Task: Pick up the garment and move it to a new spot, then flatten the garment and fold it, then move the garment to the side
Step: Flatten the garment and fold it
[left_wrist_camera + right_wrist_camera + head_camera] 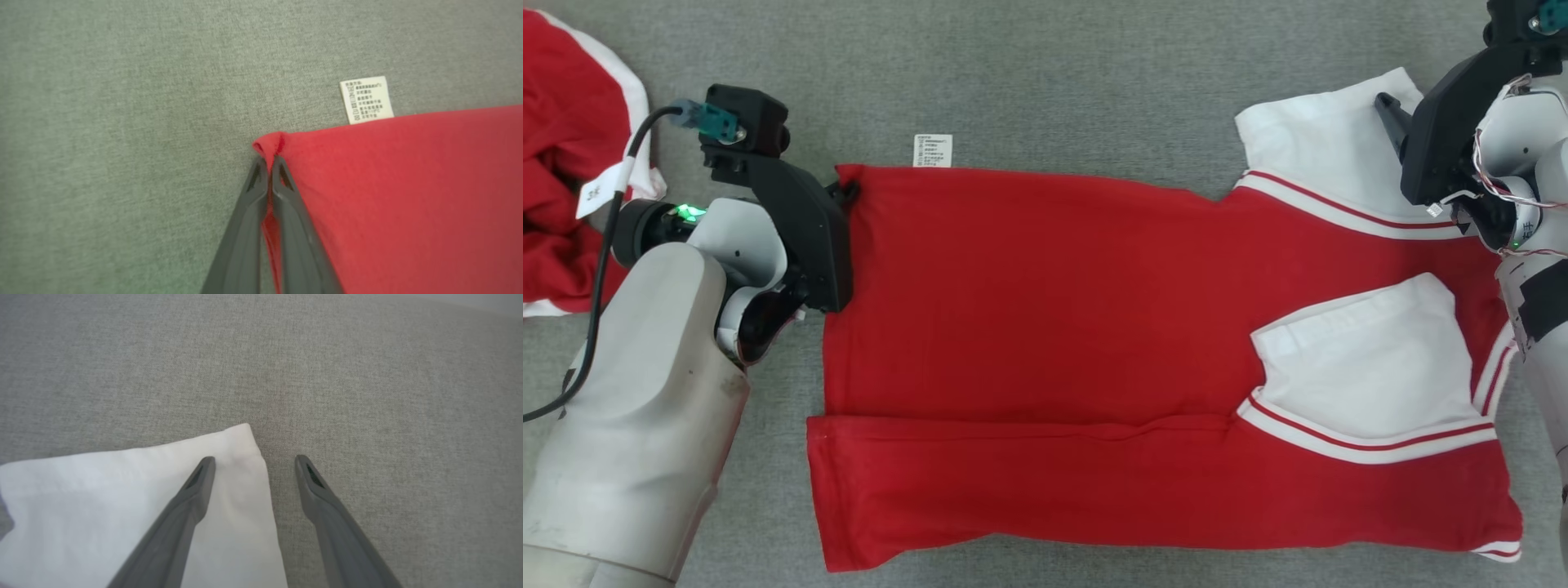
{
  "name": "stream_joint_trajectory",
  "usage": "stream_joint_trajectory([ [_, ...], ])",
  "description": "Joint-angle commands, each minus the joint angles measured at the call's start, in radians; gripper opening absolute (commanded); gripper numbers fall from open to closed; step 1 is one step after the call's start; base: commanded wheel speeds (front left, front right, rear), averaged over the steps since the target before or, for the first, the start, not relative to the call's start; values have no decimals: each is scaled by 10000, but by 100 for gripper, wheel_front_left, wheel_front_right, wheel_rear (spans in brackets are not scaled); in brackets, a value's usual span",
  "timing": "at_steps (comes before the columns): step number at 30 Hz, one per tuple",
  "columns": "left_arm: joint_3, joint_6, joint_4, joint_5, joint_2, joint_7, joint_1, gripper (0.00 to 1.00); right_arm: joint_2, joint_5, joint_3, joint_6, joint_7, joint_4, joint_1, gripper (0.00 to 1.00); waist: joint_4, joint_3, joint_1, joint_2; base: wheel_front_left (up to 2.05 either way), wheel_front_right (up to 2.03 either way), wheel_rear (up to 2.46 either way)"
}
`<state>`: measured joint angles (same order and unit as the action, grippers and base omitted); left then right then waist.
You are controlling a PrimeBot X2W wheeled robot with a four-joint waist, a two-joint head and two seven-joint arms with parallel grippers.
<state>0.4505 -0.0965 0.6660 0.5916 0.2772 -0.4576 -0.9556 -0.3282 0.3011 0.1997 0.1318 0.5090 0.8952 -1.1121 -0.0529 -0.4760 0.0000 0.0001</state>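
Left forearm (637, 425) nearest, low left; left jaws pinched shut on the garment's (1029, 310) far-left corner. Right jaws open astride the far sleeve's (122, 498) edge. Garment flat mid-tabletop (1045, 73); near edge and sleeve look folded, leaving far fold and shift aside. Label (933, 150) print illegible.

The garment (1045, 310) is soft, matt red cloth, a fine knit, with smooth white cloth sleeves (1339, 139). Its label (933, 150) looks like thin, printed white fabric. The counter (1045, 82) wears a grey, coarse-woven, flecked covering. The fingers (245, 228) are dark matt plastic; the left forearm (645, 408) a pale, smooth, faintly sheened shell.
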Motion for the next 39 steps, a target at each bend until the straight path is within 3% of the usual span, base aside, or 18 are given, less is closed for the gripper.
stream_joint_trajectory([
  [1,254,12,315,-60,-44,-346,538,0,-39,-62,-21,-25,-92,117,-127,100,-143,-86,0,-1,0,0,0],
  [8,341,16,-50,3,-96,-292,451,0,181,-35,329,-7,479,948,-399,97,-317,-452,0,-1,0,0,0],
  [9,337,26,-79,12,-97,-267,441,0,236,33,492,1,552,960,-376,31,-318,-470,0,-1,0,0,0],
  [10,322,50,-129,-7,-87,-195,413,0,289,171,654,6,653,968,-341,0,-312,-480,0,-1,0,0,0],
  [21,-31,583,-321,-398,242,1370,211,0,-131,523,1188,-5,-1096,650,-516,0,-129,-200,0,-1,0,0,0],
  [26,-143,835,-159,-692,221,2705,115,0,-22,533,1302,-5,-2368,870,-632,0,-8,60,0,-1,0,0,0],
  [33,-9,797,276,-716,-15,3328,351,0,5,1146,1582,-11,-3369,953,-249,0,8,528,0,-1,0,0,0],
  [39,173,750,218,-811,-253,4274,996,0,-451,2079,2144,-11,-3927,277,719,0,12,1074,0,-1,0,0,0],
])
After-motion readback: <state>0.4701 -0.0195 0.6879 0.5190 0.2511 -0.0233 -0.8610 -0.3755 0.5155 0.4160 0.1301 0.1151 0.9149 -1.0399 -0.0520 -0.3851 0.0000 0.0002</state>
